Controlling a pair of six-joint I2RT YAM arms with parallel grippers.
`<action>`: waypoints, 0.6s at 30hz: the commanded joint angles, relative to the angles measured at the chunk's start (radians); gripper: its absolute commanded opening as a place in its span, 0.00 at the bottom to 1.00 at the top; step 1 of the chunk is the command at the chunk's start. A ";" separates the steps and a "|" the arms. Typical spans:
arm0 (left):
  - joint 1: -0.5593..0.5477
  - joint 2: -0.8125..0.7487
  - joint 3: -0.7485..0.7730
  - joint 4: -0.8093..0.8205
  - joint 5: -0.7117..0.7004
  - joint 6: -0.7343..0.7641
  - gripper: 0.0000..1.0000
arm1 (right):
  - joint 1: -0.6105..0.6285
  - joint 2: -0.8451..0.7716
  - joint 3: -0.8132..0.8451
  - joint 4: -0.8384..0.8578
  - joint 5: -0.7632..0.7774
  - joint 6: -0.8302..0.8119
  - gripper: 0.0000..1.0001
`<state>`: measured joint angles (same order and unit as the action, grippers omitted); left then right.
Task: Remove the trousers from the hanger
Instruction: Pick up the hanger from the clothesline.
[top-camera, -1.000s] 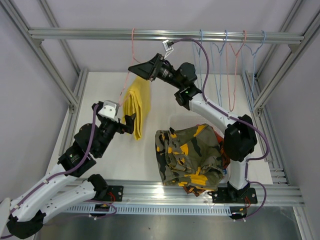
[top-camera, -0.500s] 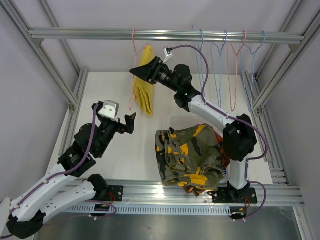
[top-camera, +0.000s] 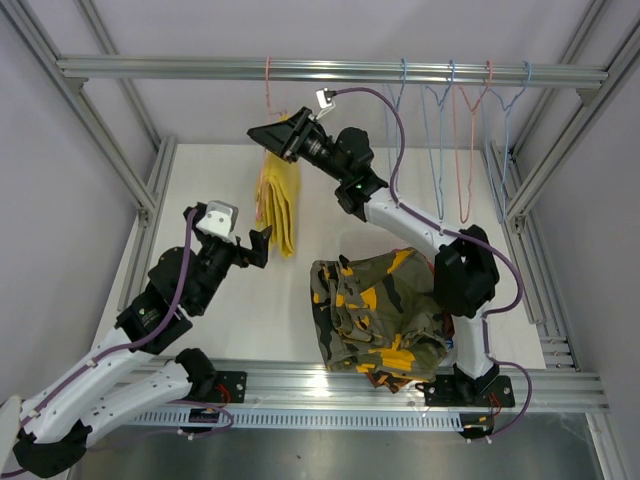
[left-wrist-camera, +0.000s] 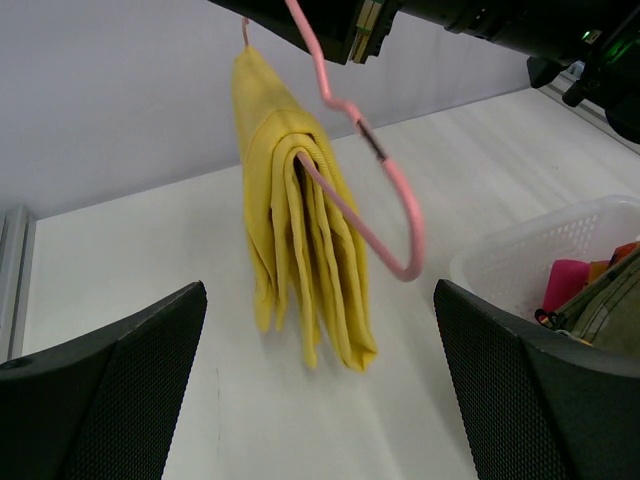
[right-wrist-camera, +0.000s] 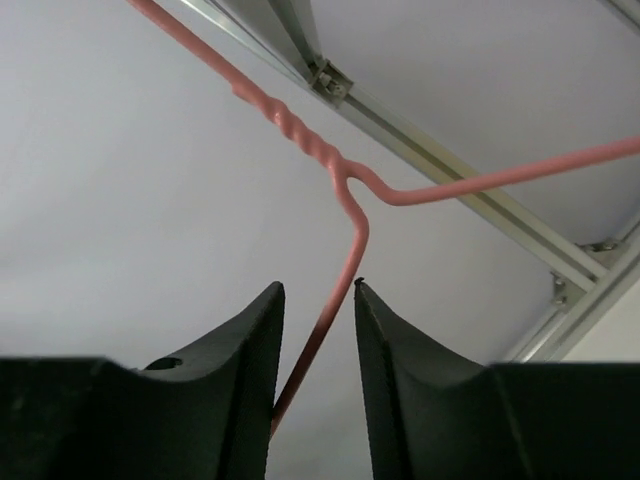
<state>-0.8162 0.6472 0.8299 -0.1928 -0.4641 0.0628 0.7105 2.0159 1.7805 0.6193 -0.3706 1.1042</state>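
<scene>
I am reaching over a white table (top-camera: 215, 170). A white plastic basket (left-wrist-camera: 530, 250) is sitting directly on it. Olive-yellow camouflage trousers (top-camera: 380, 310) are lying heaped over the basket, and a magenta-pink garment (left-wrist-camera: 565, 298) is showing inside the basket, under them.

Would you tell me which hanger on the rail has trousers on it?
The pink hanger at the rail's left end, holding yellow trousers; the hangers further right hang bare.

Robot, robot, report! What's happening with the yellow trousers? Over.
Left gripper open, facing yellow trousers. Right gripper open around pink hanger. Trousers hang on it. Hanger's end between left gripper and trousers.
</scene>
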 joint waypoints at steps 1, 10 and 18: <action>-0.006 -0.015 -0.005 0.030 0.015 0.015 0.99 | 0.020 0.027 0.066 0.068 0.036 0.057 0.36; -0.006 -0.029 -0.005 0.033 0.022 0.014 0.99 | 0.047 -0.017 0.008 0.095 0.073 0.056 0.00; -0.008 -0.027 -0.003 0.030 0.028 0.009 0.99 | 0.095 -0.103 -0.046 0.063 0.151 -0.068 0.00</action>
<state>-0.8162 0.6254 0.8299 -0.1917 -0.4572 0.0624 0.7444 2.0087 1.7332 0.6289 -0.1959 1.1507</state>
